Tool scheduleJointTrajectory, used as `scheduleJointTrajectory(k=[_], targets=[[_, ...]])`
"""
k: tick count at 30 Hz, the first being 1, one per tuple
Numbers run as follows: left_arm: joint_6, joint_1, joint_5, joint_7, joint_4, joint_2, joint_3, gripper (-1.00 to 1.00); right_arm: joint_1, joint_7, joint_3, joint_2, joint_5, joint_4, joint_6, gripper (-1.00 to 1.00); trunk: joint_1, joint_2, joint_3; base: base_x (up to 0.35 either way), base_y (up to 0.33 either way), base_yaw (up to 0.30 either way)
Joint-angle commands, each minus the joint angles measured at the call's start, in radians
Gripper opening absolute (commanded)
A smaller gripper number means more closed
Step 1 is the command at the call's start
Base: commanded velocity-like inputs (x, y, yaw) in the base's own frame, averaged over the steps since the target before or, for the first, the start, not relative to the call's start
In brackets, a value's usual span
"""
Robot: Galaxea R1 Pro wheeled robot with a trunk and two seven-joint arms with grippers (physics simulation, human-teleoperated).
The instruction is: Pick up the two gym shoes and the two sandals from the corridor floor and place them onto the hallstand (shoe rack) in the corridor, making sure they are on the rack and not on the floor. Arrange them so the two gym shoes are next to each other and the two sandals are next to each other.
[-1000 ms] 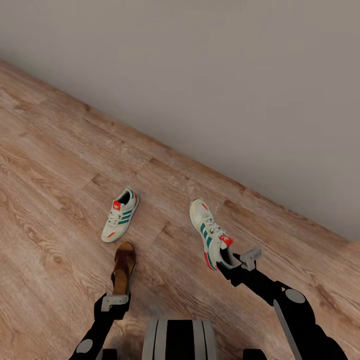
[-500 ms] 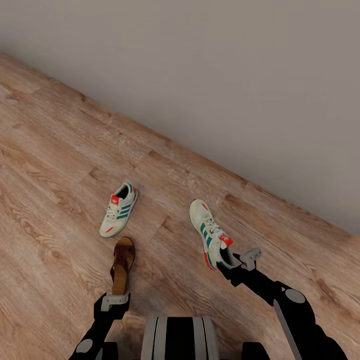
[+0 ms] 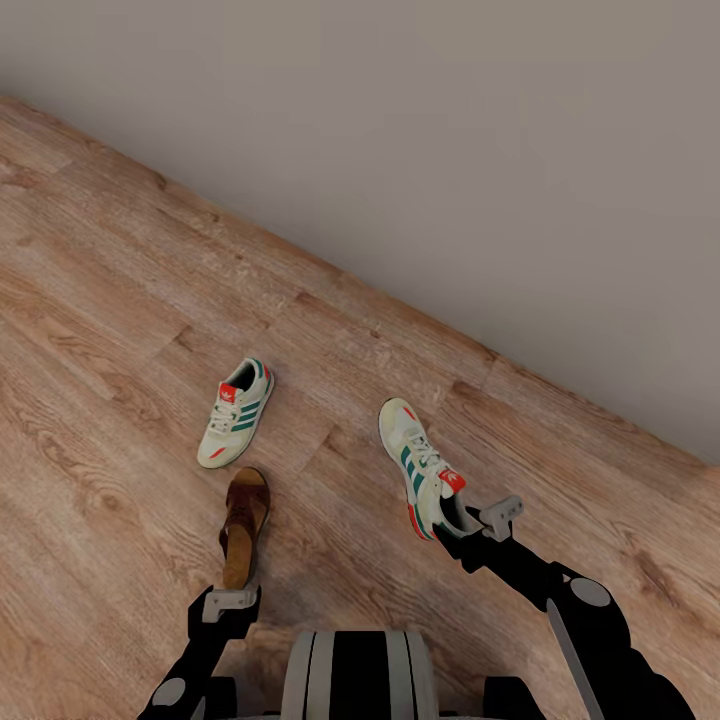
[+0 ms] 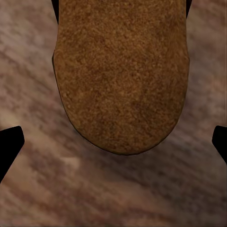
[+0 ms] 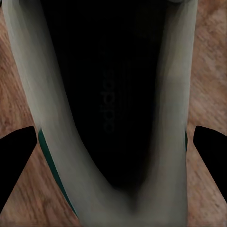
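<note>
Right gripper: the right gripper [image 3: 470, 527] is at the heel of a cream-white lace-up gym shoe with green side stripes [image 3: 420, 465]. In the right wrist view its dark opening [image 5: 111, 94] lies between the two dark fingertips [image 5: 16, 156], so I judge the shoe clenched at the heel.
Left gripper: the left gripper [image 3: 230, 600] hovers just behind the heel of a dark brown leather sandal with a tan insole [image 3: 243, 525]. Its fingertips [image 4: 9, 146] stand wide apart on either side of the insole [image 4: 120, 75], gripping nothing.
Second gym shoe: the matching cream-white sneaker with a red tongue label [image 3: 236, 412] lies on the light brown wood-plank floor [image 3: 100, 300], just beyond the sandal's toe, nearer the plain grey wall [image 3: 450, 150].
Held shoe: right of the sandal, well apart from it, toe pointing towards the wall.
Risk, heel grip: held by the heel alone, the long shoe could pivot or slip out during travel.
Risk, sandal: closing on the narrow heel off-centre could push it away.
</note>
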Motion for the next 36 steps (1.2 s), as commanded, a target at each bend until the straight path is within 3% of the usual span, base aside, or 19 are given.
scheduleJointTrajectory(k=[1, 36], targets=[[-0.004, -0.001, -0.009, -0.007, 0.000, -0.001, 0.008, 1.00, 0.000, 0.006, -0.001, 0.000, 0.004, -0.001, 0.005, -1.00, 0.000, 0.000, 0.000, 0.000, 0.000, 0.000], [-0.004, -0.001, -0.009, -0.007, -0.001, -0.001, 0.011, 1.00, 0.000, 0.006, -0.001, 0.000, 0.004, -0.002, 0.005, -1.00, 0.000, 0.000, 0.000, 0.026, 0.000, 0.000]])
